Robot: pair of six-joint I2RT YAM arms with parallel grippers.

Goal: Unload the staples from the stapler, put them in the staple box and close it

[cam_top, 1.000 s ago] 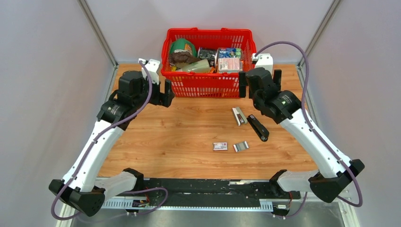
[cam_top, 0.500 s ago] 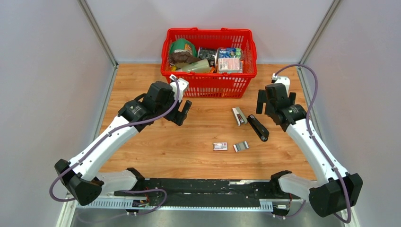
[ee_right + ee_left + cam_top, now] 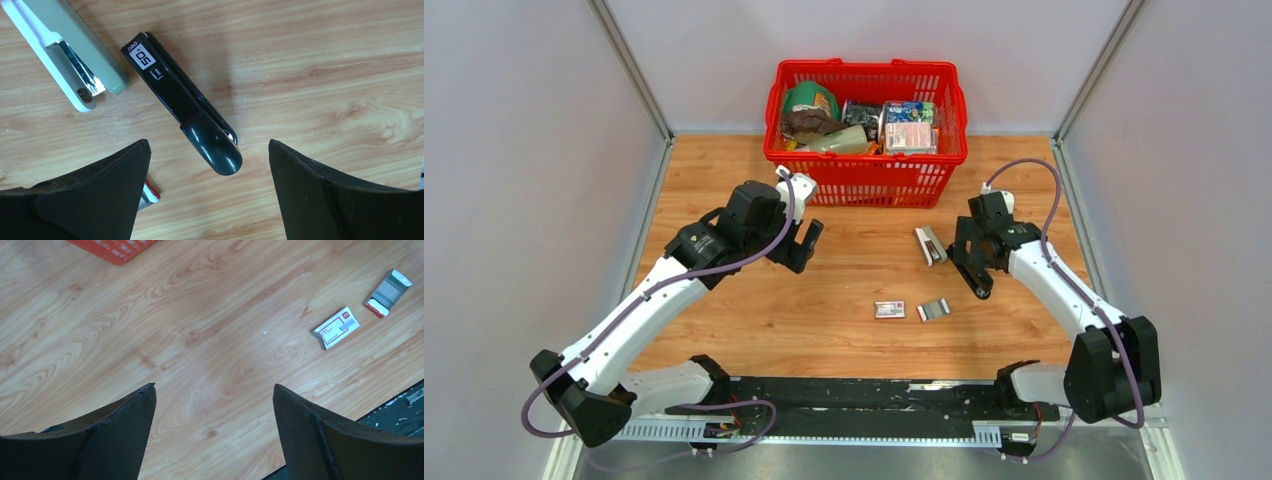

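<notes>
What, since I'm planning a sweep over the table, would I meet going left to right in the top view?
Left end effector → printed box → black stapler. The grey stapler and open box lie between the last two, one above the other, so their order is unclear.

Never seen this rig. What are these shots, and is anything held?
Two white-and-black robot arms at a wooden table. One picture looks down from above; the other two come from wrist cameras, the dark wedges being each arm's own fingers. On it: a filled red plastic basket, a slim black stapler, a pale grey-green stapler beside it, a small white printed box and a small open box with grey strips. The left gripper hangs open over bare wood; the right gripper hangs open above the black stapler. Nothing is held.
</notes>
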